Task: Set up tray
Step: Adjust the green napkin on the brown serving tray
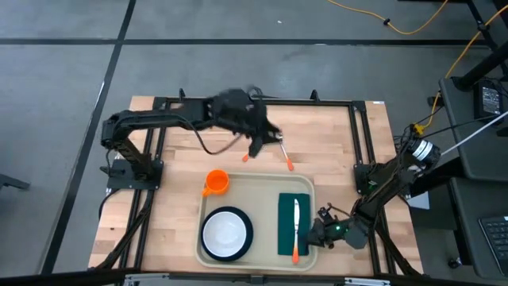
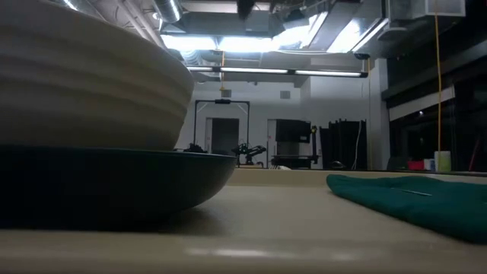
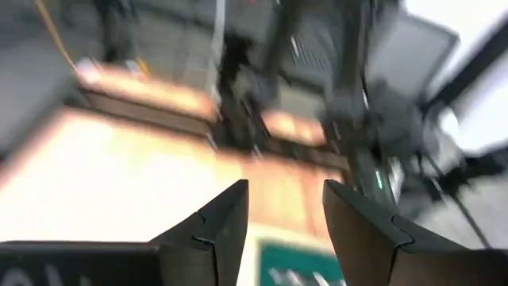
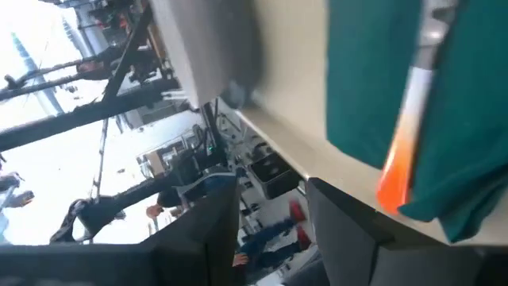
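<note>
Tray (image 1: 255, 186) sits at table's near-centre edge, holding white bowl on dark plate (image 1: 226, 233) and green napkin (image 1: 294, 226) w/ orange-handled knife (image 1: 296, 230); orange cup (image 1: 216, 183) at its far-left corner. Left gripper (image 1: 266, 144) hovers beyond tray, jaws apart, nothing held. Right gripper (image 1: 316, 236) at tray's right edge, jaws parted, empty. Orange-handled utensil (image 1: 285, 156) lies near left gripper

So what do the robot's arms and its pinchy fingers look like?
Both arms are dark, nearly black, built from jointed links with black cables trailing beside them. The left gripper has two dark, wedge-shaped fingers. The right gripper has the same dark fingers, and a tiny green light glows near its wrist.
</note>
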